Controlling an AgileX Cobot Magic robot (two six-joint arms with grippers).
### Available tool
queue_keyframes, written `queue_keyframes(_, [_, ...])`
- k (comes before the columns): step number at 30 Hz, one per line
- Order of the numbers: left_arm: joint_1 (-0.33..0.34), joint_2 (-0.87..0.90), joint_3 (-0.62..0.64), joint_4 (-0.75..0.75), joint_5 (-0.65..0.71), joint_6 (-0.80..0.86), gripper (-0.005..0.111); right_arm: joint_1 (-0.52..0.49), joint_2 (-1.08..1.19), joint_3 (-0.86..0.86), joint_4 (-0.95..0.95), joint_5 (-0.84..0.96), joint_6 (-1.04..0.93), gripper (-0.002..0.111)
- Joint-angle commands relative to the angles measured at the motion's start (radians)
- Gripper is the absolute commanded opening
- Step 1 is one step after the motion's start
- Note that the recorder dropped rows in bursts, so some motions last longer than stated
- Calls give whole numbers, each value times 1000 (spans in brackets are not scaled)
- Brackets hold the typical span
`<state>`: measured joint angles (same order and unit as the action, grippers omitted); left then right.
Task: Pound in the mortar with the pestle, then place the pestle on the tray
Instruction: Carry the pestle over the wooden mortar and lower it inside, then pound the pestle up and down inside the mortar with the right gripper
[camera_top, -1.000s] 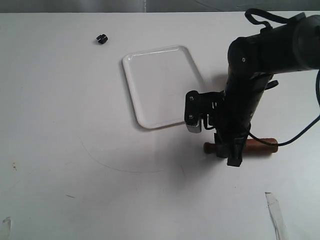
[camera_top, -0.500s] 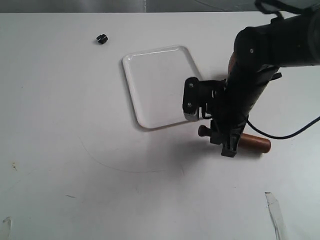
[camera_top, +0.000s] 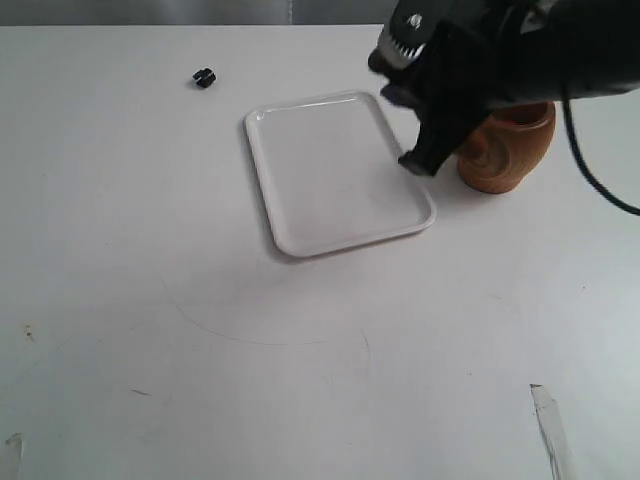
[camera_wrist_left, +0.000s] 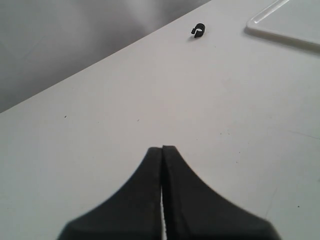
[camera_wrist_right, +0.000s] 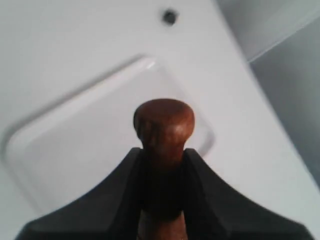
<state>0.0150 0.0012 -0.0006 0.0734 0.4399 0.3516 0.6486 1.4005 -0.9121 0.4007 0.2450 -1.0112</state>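
Observation:
In the exterior view the white tray (camera_top: 335, 170) lies flat at the middle, with the light-brown mortar (camera_top: 505, 152) standing just right of it. My right gripper (camera_top: 418, 160) hangs raised between them, over the tray's right edge, and the arm covers the mortar's top. The right wrist view shows this gripper (camera_wrist_right: 162, 150) shut on the reddish-brown pestle (camera_wrist_right: 164, 120), whose knob sticks out past the fingertips above the tray (camera_wrist_right: 75, 150). The arm hides the pestle in the exterior view. My left gripper (camera_wrist_left: 162, 148) is shut and empty over bare table, far from the tray (camera_wrist_left: 290, 25).
A small black part (camera_top: 204, 77) lies on the table beyond the tray's far left corner; it also shows as a small black part (camera_wrist_left: 198, 31) in the left wrist view. A strip of tape (camera_top: 550, 430) sits at the front right.
My right gripper has lifted the pestle off the table in front of the tray and carried it up and back beside the mortar, which has come into view.

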Motion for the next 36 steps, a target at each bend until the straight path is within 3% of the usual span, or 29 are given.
queue_keyframes(1, [-8, -1, 1, -7, -3, -8, 0, 0, -132, 146, 169, -416, 6, 0])
queue_keyframes(4, [-8, -1, 1, -7, -3, -8, 0, 0, -191, 248, 190, -677, 144, 0])
queue_keyframes(8, [-8, -1, 1, -7, -3, -8, 0, 0, -205, 384, 59, -1002, 525, 0])
queue_keyframes(12, [-8, -1, 1, -7, -3, -8, 0, 0, -143, 454, 46, -1200, 691, 0])
queue_keyframes(19, [-8, -1, 1, -7, -3, -8, 0, -150, 40, 456, -147, -1203, 922, 0])
queue_keyframes(25, [-8, -1, 1, -7, -3, -8, 0, -287, 144, 449, -256, -1212, 934, 0])
queue_keyframes(36, [-8, -1, 1, -7, -3, -8, 0, -314, 292, 241, -347, -1105, 955, 0])
